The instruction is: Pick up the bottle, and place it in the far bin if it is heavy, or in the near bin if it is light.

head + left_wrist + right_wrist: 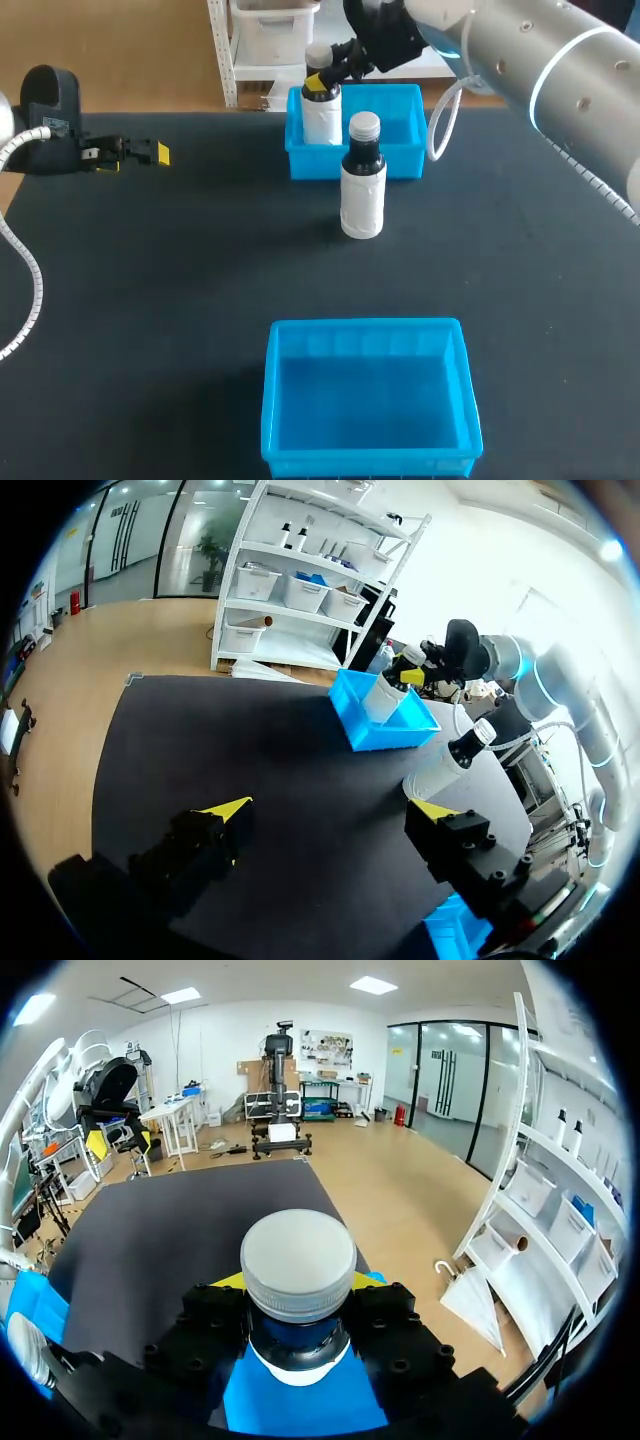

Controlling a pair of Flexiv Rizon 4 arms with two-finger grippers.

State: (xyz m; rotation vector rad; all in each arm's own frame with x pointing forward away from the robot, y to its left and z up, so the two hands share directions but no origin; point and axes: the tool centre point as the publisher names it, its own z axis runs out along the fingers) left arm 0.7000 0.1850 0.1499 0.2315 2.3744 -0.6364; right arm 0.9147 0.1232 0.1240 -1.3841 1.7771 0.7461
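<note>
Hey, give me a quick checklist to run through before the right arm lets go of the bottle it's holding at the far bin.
1. Grip: right end effector shut on the held bottle at its neck: ok.
2. Position: held bottle inside the far bin walls: ok.
3. Base resting on the bin floor: cannot tell.
4. The second bottle upright, outside the bin: ok.
5. The left end effector open, away from both bottles: ok.
</note>
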